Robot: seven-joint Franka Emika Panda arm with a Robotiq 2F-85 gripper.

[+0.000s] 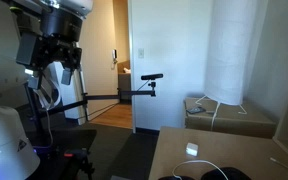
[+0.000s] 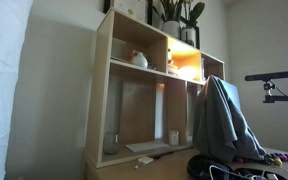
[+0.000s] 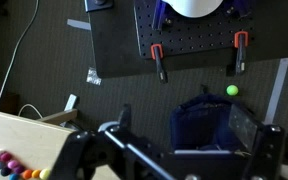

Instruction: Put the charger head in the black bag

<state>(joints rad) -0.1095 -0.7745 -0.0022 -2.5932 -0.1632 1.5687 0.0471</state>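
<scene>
The charger head point(image 1: 192, 150) is a small white block lying on the light wooden table point(image 1: 174, 145), with a thin white cord trailing beside it. The black bag point(image 1: 212, 175) lies low at the table's near edge, and in an exterior view it shows as a dark rounded heap point(image 2: 222, 168). My gripper point(image 1: 62, 62) hangs high at the far left, well away from the table. In the wrist view the gripper point(image 3: 184, 140) is open, its fingers point(image 3: 120, 125) wide apart with nothing between them. Neither the charger head nor the bag shows there.
A tan box point(image 1: 229, 118) stands at the table's back. A wooden shelf point(image 2: 134, 90) and a grey cloth point(image 2: 222, 115) rise behind the bag. Under the wrist lie a black pegboard point(image 3: 184, 40), a blue bin point(image 3: 199, 125), a green ball point(image 3: 232, 90) and a table corner point(image 3: 19, 140).
</scene>
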